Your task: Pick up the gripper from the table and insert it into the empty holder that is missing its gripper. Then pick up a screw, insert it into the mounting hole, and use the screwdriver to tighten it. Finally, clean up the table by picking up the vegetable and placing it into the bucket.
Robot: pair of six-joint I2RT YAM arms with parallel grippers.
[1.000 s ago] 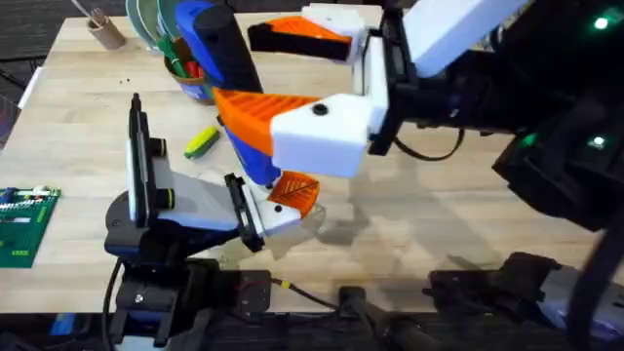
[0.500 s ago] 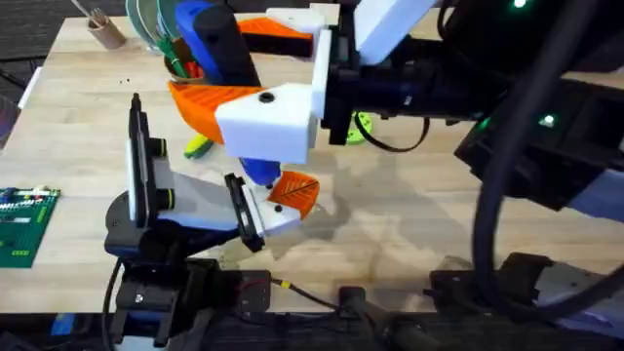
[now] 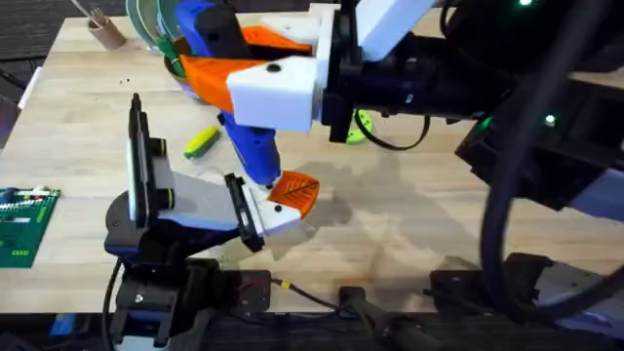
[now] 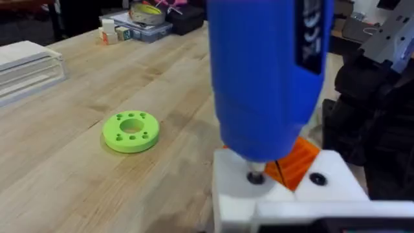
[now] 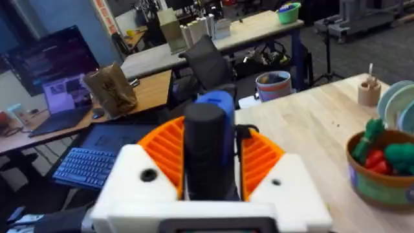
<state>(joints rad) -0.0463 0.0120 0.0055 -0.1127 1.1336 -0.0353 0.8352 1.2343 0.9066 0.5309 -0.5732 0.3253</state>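
My right gripper (image 3: pixel 226 57), white mounts with orange ribbed fingers, is shut on the blue screwdriver (image 3: pixel 250 146), which it holds tilted over the table's near middle. In the right wrist view the orange fingers (image 5: pixel 259 162) press both sides of its dark top (image 5: pixel 206 149). In the left wrist view the screwdriver (image 4: pixel 265 77) comes down with its metal tip in a hole of the white holder (image 4: pixel 284 200). The orange gripper (image 4: pixel 296 162) sits in that holder. The holder (image 3: pixel 283 220) with the orange gripper (image 3: pixel 294 193) is at the end of my left gripper (image 3: pixel 278 209). The yellow-green vegetable (image 3: pixel 202 142) lies on the table. The bucket (image 5: pixel 380 171) holds toy vegetables.
A green disc (image 3: pixel 363 125) lies on the wood behind the right arm, also seen as the green disc (image 4: pixel 131 131). A small brown cup (image 3: pixel 102 29) stands at the far left corner. A green circuit board (image 3: pixel 24 226) lies at the left edge.
My right gripper has moved along the screwdriver and closed on it, uncovering its blue body. The tip stays over the holder. The left arm has not moved.
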